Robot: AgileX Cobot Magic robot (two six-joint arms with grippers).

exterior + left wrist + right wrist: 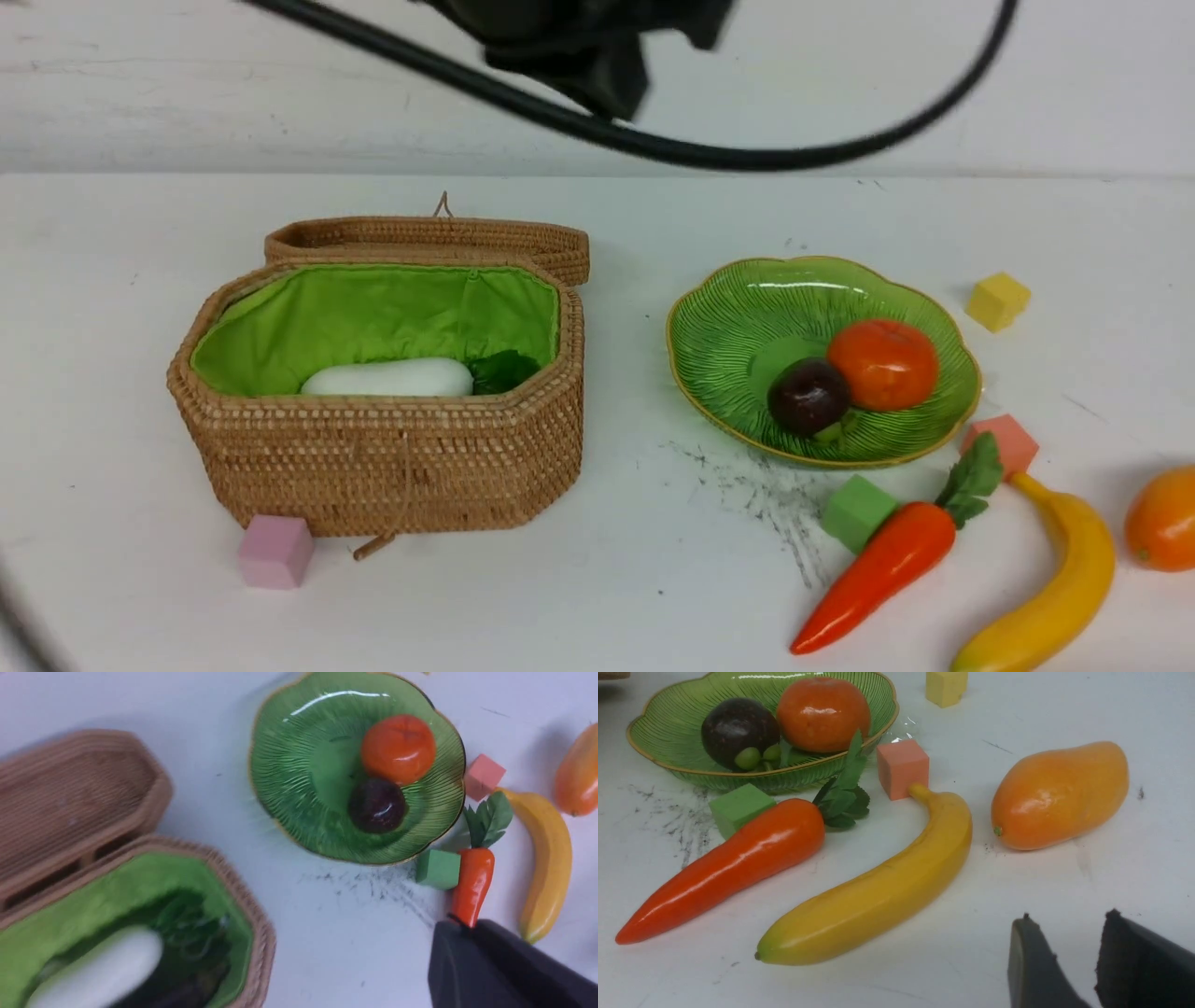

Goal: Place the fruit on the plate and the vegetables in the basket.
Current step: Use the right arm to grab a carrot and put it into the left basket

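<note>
Fruit: 2 on plate | 2 off | carrot: 1 | cubes: 4

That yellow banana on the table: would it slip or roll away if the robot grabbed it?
The banana looks glossy, so it may slip in a grip. Its curve lies flat on the table, so it probably would not roll, though a push might spin it. It looks like a stiff toy, likely keeping its shape.

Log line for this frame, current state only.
plate: orange fruit, purple fruit | basket: radish | table: carrot, banana, mango | left claw: shut | right claw: open
</note>
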